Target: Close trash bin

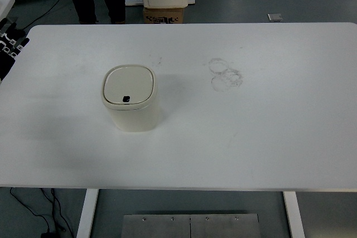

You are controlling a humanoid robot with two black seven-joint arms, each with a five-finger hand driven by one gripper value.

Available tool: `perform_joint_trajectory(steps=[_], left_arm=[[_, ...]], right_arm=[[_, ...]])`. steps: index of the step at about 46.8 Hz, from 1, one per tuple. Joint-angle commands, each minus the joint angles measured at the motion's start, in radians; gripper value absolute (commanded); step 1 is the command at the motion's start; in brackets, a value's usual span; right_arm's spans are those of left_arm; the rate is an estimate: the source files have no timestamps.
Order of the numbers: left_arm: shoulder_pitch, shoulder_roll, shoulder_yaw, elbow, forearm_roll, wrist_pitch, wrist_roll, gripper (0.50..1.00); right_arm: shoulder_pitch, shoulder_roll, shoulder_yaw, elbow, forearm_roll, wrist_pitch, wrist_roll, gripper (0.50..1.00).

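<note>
Your cream trash bin point(131, 100) is standing upright left of centre on the white bench point(268, 137), lid point(128, 85) lying flat and shut, left robot hand showing at the far left edge, faint ring marks point(226, 74) sitting well right.

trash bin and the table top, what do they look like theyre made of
The trash bin looks like cream plastic with a smooth, satin finish: rounded moulded corners, a seamless body and a flat lid with a small dark button. The table top looks like white laminate or coated board, matte, with faint ring-shaped scuffs; its core cannot be told.
</note>
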Motion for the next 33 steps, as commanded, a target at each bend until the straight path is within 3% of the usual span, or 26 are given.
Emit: perform_joint_trajectory(steps=[1, 33], left_arm=[[0.005, -0.015, -0.02, 0.026, -0.017, 0.0, 0.001, 1.0], [0.065, -0.041, -0.018, 0.045, -0.105, 0.0, 0.001, 1.0]], right_arm=[[0.0, 0.0, 0.0, 0.0, 0.0, 0.0, 0.0, 0.991], [0.0, 0.0, 0.0, 0.0, 0.0, 0.0, 0.0, 0.991]])
